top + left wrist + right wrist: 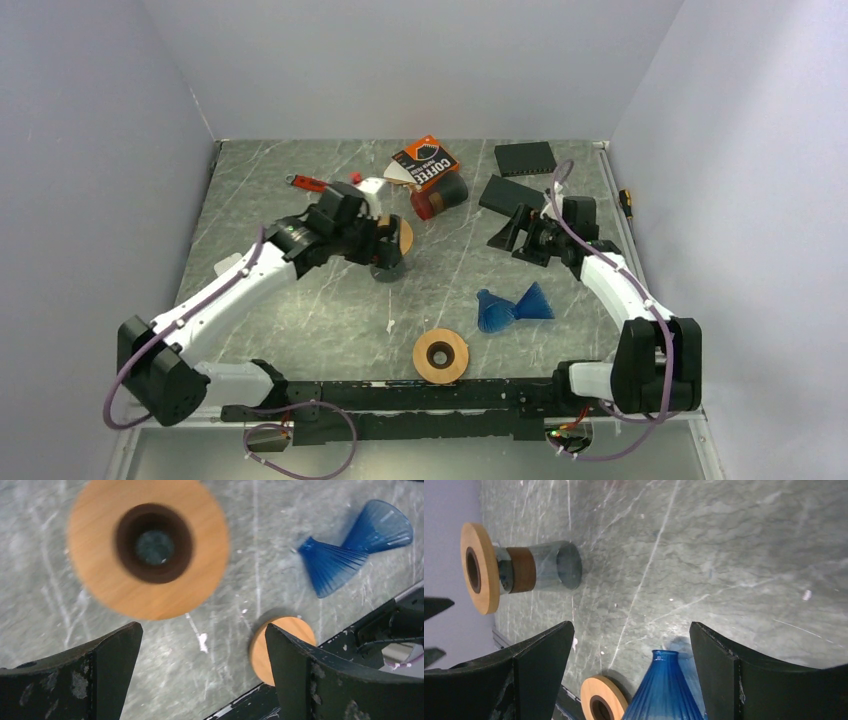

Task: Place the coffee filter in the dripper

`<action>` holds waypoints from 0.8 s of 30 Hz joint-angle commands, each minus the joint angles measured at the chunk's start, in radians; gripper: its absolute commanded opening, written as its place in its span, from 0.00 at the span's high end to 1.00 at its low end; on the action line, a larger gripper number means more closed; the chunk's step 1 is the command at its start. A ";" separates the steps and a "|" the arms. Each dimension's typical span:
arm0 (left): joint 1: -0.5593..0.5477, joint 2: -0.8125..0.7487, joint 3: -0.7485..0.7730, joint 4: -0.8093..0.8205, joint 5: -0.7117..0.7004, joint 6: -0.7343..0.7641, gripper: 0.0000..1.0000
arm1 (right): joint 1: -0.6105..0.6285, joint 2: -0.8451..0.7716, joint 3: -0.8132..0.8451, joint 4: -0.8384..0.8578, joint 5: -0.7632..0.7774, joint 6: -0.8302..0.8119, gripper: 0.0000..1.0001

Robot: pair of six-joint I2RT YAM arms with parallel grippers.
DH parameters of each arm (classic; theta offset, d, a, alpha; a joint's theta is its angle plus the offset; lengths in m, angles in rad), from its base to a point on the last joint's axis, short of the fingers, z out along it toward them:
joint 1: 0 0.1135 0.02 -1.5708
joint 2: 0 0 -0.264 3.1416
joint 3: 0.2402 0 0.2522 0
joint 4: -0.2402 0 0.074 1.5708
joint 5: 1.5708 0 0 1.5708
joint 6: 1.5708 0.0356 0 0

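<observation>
Passing wide-fingered above the wooden-collared stand [150, 545], well apart from the blue dripper [664, 695], the left gripper [202, 630] is moving fast. The right gripper [631, 627], fingers also wide, faces that dripper. The filter pack [425, 160] lies well behind it, untouched.

Orange coffee filter box at back — 2 black slabs [525, 158] rightward.

Obstacles on your tabletop [300, 320]: one upright wood-collared dripper [398, 240] left of centre, one blue ribbed glass vessel [512, 305] lying right of centre, one wooden ring [440, 356] near the front edge. Back row: coffee filter box [425, 160], black boxes [525, 157]. Your open lane: bare marble between dripper and blue vessel.
</observation>
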 commanded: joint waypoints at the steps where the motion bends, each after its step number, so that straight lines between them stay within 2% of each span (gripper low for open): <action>1: -0.160 0.092 0.115 0.070 -0.071 -0.037 0.00 | -0.097 -0.021 -0.043 0.066 -0.098 0.014 0.09; 8: -0.454 0.347 0.281 0.077 -0.311 0.042 0.00 | -0.204 -0.026 -0.087 0.091 -0.156 0.040 0.09; 12: -0.559 0.460 0.322 0.147 -0.366 0.100 0.03 | -0.246 -0.029 -0.094 0.067 -0.145 0.029 0.10; 19: -0.650 0.609 0.345 0.264 -0.383 0.112 0.08 | -0.309 -0.029 -0.128 0.077 -0.167 0.024 0.10; 24: -0.655 0.681 0.351 0.291 -0.422 0.091 0.19 | -0.315 -0.017 -0.141 0.093 -0.184 0.026 0.10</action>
